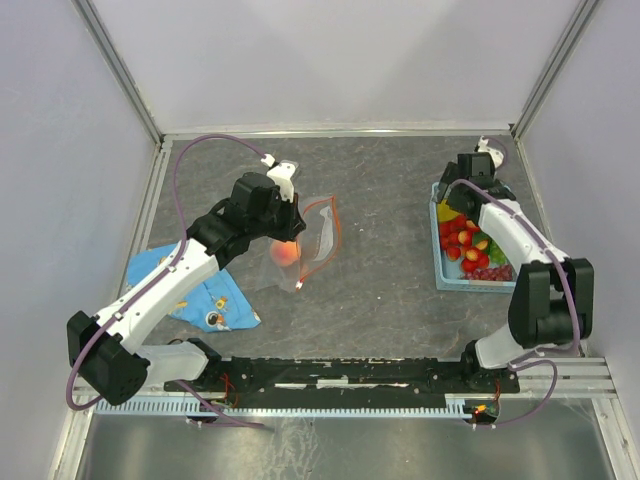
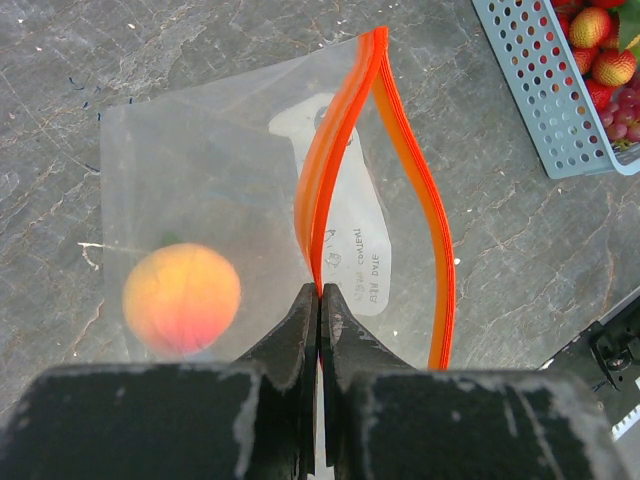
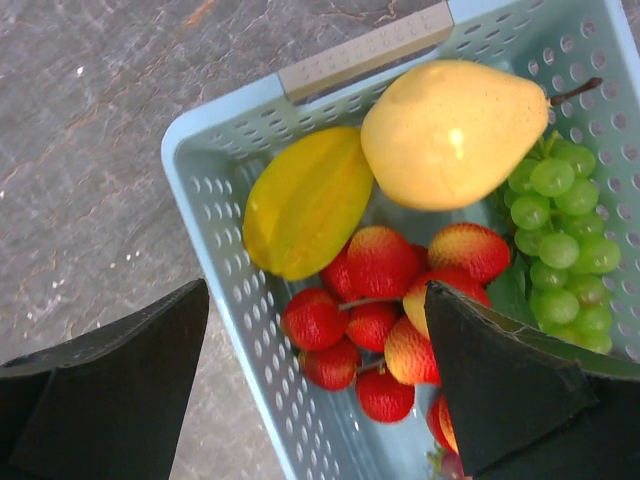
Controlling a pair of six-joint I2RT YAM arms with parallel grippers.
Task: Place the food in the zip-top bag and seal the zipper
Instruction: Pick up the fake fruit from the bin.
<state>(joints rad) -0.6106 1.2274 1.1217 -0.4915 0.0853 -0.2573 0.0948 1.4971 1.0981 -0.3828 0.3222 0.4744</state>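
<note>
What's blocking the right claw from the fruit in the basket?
Nothing covers the pear, strawberries or grapes. But the open right claw straddles the basket wall, with one finger outside it, so that wall could catch on a straight descent.

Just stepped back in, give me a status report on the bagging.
Left hand shut on zipper. Right hand open over basket. Peach in bag. Nothing blocking.

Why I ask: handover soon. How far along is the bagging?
Done: one peach sits inside the zip-top bag. In hand: left fingers pinch the zipper, holding the mouth open; right fingers hang open over the basket. Left: strawberries, grapes and yellow fruits in the basket, then sealing.
</note>
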